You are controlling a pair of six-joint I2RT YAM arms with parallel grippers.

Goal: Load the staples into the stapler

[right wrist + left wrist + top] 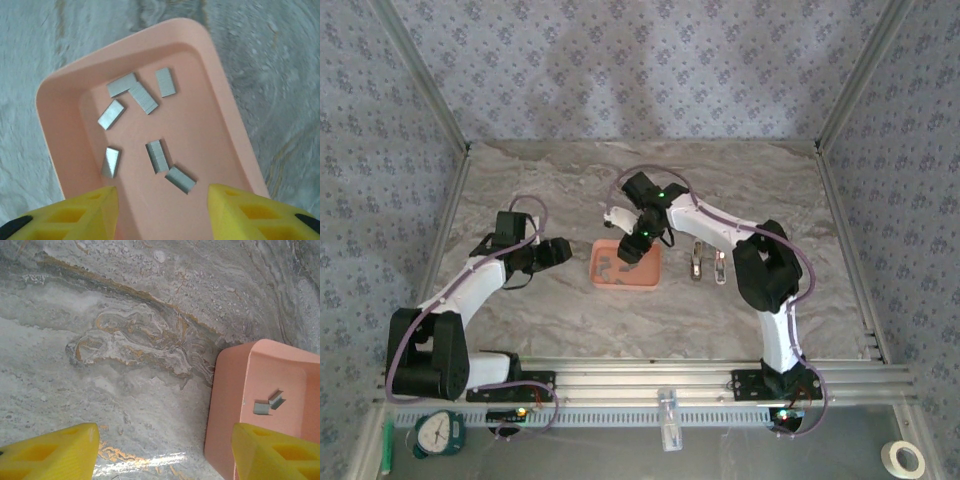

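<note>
My right gripper (162,205) hangs open and empty over the tray (231,120); descending crooked, I could scatter the thin staples (158,156).

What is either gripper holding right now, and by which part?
Nothing is held. The left gripper is open over the table beside the tray; the right gripper is open above the staples in it, gripping none.

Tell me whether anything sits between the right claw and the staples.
Nothing visible does. The right claw hangs open directly over the tray, and the staples lie loose and uncovered on its floor just beneath.
</note>
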